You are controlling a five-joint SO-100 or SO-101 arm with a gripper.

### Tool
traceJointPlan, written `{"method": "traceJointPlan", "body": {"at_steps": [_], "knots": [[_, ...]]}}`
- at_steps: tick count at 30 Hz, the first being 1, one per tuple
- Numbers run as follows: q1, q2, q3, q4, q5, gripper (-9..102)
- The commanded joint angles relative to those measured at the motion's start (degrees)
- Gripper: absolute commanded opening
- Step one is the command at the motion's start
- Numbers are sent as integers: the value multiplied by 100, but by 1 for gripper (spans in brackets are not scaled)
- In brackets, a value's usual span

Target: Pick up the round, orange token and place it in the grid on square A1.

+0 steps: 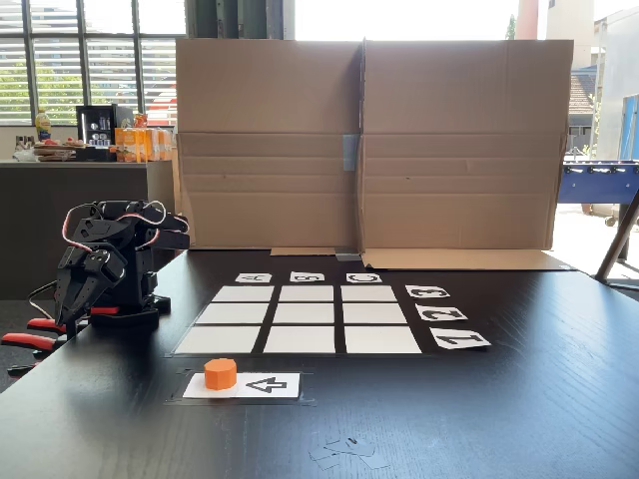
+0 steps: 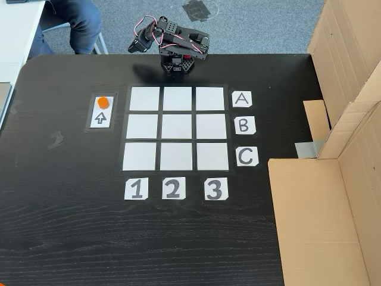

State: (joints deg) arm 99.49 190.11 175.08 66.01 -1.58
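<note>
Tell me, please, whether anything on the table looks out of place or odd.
Mostly tidy: the token sits on the arrow card beside the grid, whose cells look evenly laid. Two small oddities: scraps of clear tape near the table's front edge, and a pale smudge on the dark top.

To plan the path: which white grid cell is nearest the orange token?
Square A1, top-left cell in the downward-looking fixed view, beside the token on the arrow card.

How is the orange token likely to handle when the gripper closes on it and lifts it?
The token looks like a short, solid plastic puck, so probably stiff and light. It stands flat on the arrow card, wider than tall, so it seems unlikely to tip or roll. Its faceted sides may give the fingers flat faces to grip, though smooth plastic could slip slightly.
</note>
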Motion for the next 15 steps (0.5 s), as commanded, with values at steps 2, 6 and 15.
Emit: {"method": "traceJointPlan", "body": {"at_steps": [2,6,15], "knots": [[272,-492,-413,-70,-475,20],[281,-492,-404,-70,-483,20],[255,-914,-844,-62,-475,22]]}}
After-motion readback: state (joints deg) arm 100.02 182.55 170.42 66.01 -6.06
